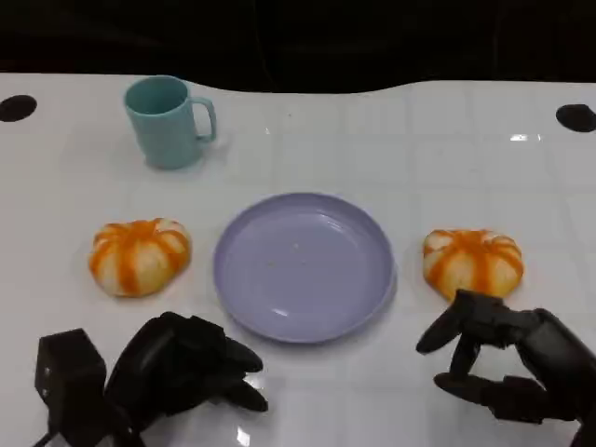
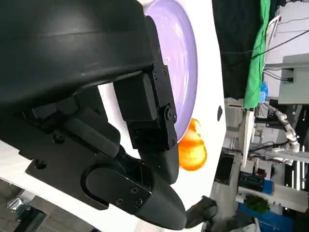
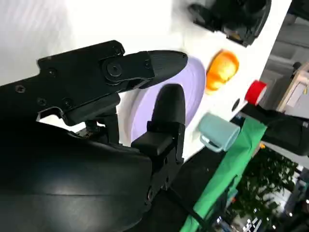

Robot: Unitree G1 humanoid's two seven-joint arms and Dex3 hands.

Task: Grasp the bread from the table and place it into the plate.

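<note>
Two round orange-and-white breads lie on the white table, one on each side of an empty lilac plate. The left bread sits beyond my left hand, which rests low on the table with loose fingers and holds nothing. The right bread lies just past the fingertips of my right hand, whose thumb and fingers are spread and do not touch it. The left wrist view has the plate and the right bread. The right wrist view has the plate and the left bread.
A teal mug stands at the back left, its handle to the right, well behind the left bread. The table's far edge runs behind it, with a dark round hole at the back right corner and another at the back left.
</note>
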